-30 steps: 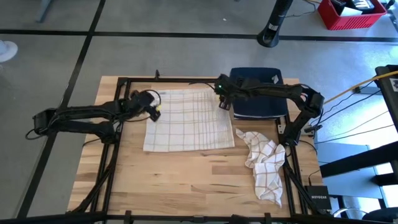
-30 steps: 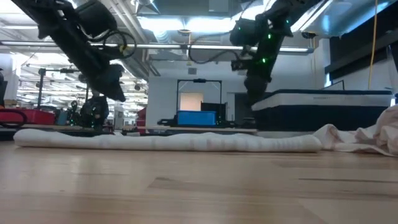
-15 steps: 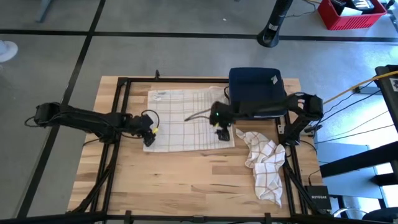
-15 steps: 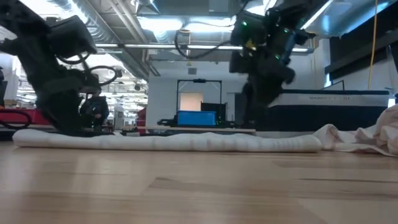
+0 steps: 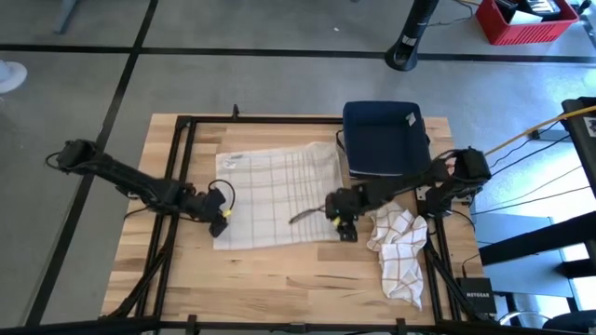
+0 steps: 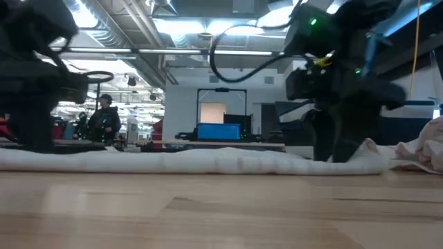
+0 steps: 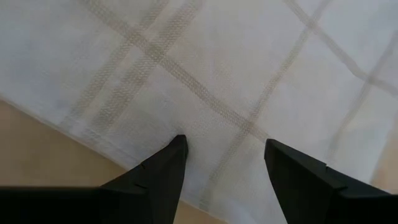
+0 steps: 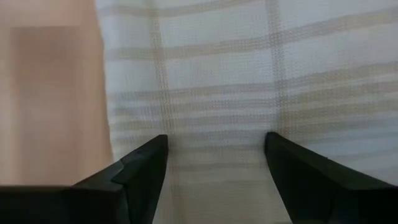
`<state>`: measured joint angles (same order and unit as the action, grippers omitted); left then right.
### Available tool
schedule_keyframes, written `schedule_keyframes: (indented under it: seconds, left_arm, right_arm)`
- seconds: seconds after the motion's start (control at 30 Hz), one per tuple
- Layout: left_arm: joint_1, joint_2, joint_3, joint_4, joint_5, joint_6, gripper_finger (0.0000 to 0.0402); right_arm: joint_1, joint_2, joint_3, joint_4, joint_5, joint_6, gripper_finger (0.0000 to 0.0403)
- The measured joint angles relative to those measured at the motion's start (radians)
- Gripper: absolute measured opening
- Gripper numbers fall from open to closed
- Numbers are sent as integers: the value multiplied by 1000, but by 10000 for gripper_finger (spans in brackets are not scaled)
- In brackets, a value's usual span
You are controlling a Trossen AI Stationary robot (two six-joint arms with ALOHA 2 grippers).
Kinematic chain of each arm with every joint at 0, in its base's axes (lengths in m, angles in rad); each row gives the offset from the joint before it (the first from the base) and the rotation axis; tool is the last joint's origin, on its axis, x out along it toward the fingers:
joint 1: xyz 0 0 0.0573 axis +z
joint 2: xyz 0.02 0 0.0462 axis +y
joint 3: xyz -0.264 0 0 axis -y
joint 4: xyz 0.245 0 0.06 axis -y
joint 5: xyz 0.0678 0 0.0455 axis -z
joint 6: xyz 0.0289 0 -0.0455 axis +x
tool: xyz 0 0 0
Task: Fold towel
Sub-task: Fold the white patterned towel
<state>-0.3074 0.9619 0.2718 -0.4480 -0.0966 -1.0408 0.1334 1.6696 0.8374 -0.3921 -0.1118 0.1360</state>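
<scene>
Checked towel (image 5: 277, 198) flat mid-desk (image 5: 279, 270), beside the navy bin (image 5: 384, 140). Left claw (image 7: 224, 163) and right claw (image 8: 214, 163) both spread over its near corners. Best pinched evenly, then lifted together.

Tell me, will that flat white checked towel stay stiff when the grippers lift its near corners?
Probably not. The flat white checked towel lies thin and limp on the wooden table, so it should droop. The crumpled checked cloth nearby holds soft folds, suggesting light, floppy fabric that likely won't slip much.
</scene>
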Motion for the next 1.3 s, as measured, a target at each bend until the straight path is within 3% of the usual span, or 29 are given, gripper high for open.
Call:
schedule_keyframes:
  seconds: [0.17, 0.27, 0.53, 0.73, 0.8, 0.93, 1.3]
  left_arm:
    - [-133, 2, 27, -22, 29, -101, 214]
    - [-172, 6, 81, -50, 2, -72, 214]
    - [-166, 3, 275, -43, -143, 207, 214]
    - [-105, 15, 289, -133, -285, 476, 214]
    - [-70, 39, 272, -163, -275, 537, 214]
    - [-3, 106, 236, -164, -129, 606, 214]
    - [91, 286, 229, -164, -56, 726, 214]
  right_arm:
    - [116, 5, -4, 97, -28, 88, 271]
    - [147, 6, 22, 95, -30, 104, 271]
    - [122, 6, 223, -109, 17, -33, 271]
    - [55, 5, 264, -163, 41, -120, 271]
    - [33, 5, 249, -157, 39, -133, 271]
    - [-8, 5, 195, -146, 24, -141, 271]
    - [-140, 5, 140, -69, -78, -212, 271]
